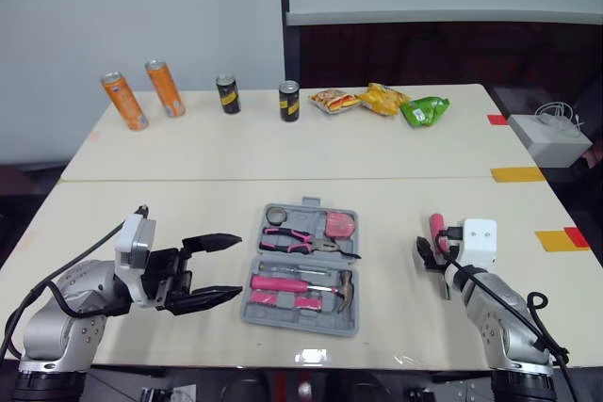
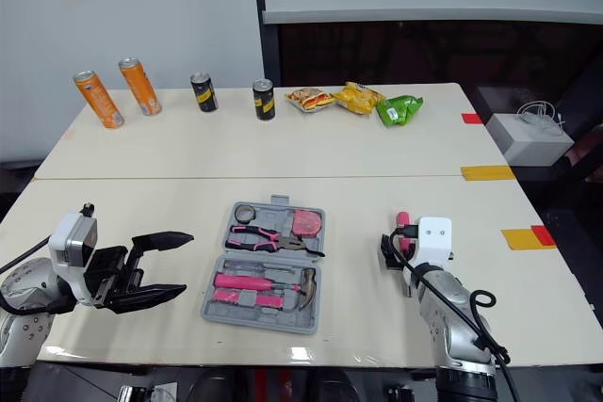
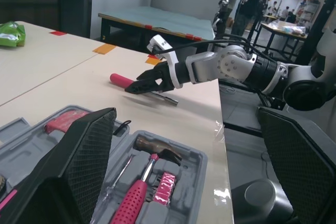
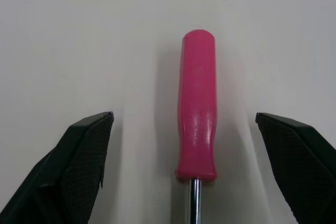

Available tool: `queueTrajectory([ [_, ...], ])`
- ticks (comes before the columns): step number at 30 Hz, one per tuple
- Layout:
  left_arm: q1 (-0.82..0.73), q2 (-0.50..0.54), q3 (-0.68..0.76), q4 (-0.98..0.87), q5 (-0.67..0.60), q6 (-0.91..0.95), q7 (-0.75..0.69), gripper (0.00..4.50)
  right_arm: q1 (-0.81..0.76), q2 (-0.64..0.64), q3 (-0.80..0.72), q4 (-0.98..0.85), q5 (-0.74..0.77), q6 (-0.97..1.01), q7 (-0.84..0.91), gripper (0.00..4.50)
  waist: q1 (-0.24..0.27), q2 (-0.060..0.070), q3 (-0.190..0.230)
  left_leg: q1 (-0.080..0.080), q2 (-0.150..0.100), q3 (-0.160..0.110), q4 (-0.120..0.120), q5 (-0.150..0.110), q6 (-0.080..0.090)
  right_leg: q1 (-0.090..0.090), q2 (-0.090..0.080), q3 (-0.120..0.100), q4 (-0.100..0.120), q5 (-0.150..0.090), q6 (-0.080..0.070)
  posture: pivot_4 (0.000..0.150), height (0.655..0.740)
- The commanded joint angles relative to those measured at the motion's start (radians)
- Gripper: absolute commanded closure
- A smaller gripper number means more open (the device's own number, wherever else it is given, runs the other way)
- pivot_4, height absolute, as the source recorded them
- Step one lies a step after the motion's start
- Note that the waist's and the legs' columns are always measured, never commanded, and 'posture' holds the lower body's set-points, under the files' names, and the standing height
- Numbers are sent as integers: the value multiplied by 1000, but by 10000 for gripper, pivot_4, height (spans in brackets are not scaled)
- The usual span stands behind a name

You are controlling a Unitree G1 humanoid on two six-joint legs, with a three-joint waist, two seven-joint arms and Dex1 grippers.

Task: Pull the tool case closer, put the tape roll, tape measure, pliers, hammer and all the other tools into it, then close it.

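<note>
The right jaws stood wide open, one on each side of a pink-handled screwdriver (image 4: 197, 108) lying flat on the tabletop (image 1: 188, 223), neither touching it (the steel shaft ran back between them). The left jaws were open too, holding nothing, with the case (image 1: 300, 324) just ahead of their tips. The case lay open between the two sets of jaws, nearer the left, holding a hammer (image 1: 292, 282) and pliers (image 1: 292, 240) in its moulded slots.
</note>
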Motion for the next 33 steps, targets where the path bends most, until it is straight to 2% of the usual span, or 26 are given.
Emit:
queueTrajectory([
  [1, -1, 1, 6, -41, -21, 3, 4, 0, -10, 4, -14, -8, 0, -24, -1, 5415, 0, 0, 0, 0, 0, 0, 0, 0, 0, 0, 0, 0, 0, 0, 0, 1500, 7400],
  [8, -1, 0, 9, -43, -21, 8, 7, 0, -6, 3, -5, 30, -10, -49, 6, 28402, 0, 0, 0, 0, 0, 0, 0, 0, 0, 0, 0, 0, 1, 0, 0, 1500, 7400],
  [12, 2, 1, 11, -43, -23, 9, 6, 0, 35, -2, 3, -20, 9, -63, 51, 40810, 0, 0, 0, 0, 0, 0, 0, 0, 0, 0, 0, 0, 1, 0, 0, 1500, 7400],
  [17, 6, 1, 11, -43, -26, 11, 3, 0, 148, -1, 15, -210, 74, -27, 129, 40816, 2, 0, 0, 0, 0, -1, 0, 0, 0, 1, 0, 0, 0, 3, 4, 1500, 7400],
  [23, 20, 3, 10, -27, -22, 2, -12, 0, 326, 6, 90, -444, 95, 52, 140, 40817, 1, 0, 0, 1, 0, -1, 0, 0, 0, 1, 0, 0, 0, 2, 4, 1500, 7400],
  [27, 40, 5, 13, -19, -20, -2, -25, 0, 385, -11, 135, -519, 106, 74, 160, 40817, -1, 0, 0, 1, 0, -1, 0, -3, -5, 2, 0, 0, -1, 1, 1, 1500, 7400],
  [30, 64, 4, 22, -21, -28, -5, -37, 0, 392, -92, 162, -558, 114, 32, 265, 40818, 0, 0, 0, 2, -1, 0, 0, -3, -5, 2, -1, 0, -2, 1, 1, 1500, 7400],
  [33, 96, 3, 44, -13, -19, -45, -62, 0, 361, -247, 179, -616, 140, 39, 412, 40818, 0, 0, 1, 3, -2, 0, 0, -3, -5, 4, -1, 1, -4, 2, 2, 1500, 7400],
])
